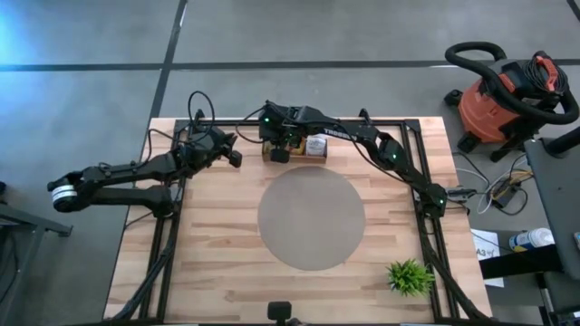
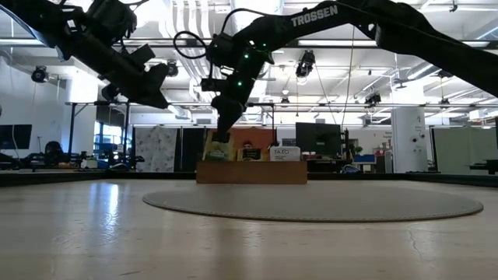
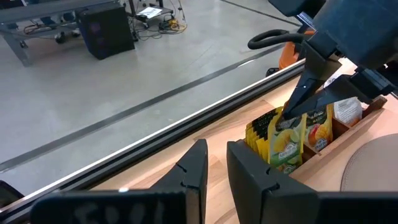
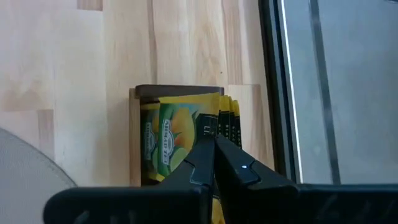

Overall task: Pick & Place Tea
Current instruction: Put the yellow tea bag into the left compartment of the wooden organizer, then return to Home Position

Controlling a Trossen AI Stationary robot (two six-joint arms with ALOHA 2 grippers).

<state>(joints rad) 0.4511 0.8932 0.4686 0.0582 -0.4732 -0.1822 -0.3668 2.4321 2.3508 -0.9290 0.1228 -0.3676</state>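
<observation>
The brown wooden tray (image 1: pixel 313 159) sits at the table's far edge, with upright tea packets in its compartments. A stack of yellow packets (image 3: pixel 258 134) fills its left end, and orange and white ones (image 3: pixel 345 111) stand further right. My right gripper (image 3: pixel 291 118) reaches down to that left end and is shut on the frontmost yellow tea packet (image 3: pixel 286 146). My left gripper (image 3: pixel 216 167) hovers above the table just left of the tray. Its fingers stand a small gap apart with nothing between them. My right gripper pinches the top edge (image 3: pixel 283 126) of the yellow tea packet between its two fingertips (image 4: pixel 214 152). The fingers slant steeply down from above. The packet stands upright below them, its lower part inside the tray's left end compartment (image 4: pixel 134 137).
A grey round mat (image 1: pixel 311 217) lies on the table's middle. A small green plant (image 1: pixel 410 276) stands near the front right corner. Black frame rails (image 1: pixel 426 226) run along the table's sides. A red vacuum (image 1: pixel 498 100) stands on the floor beyond the right edge.
</observation>
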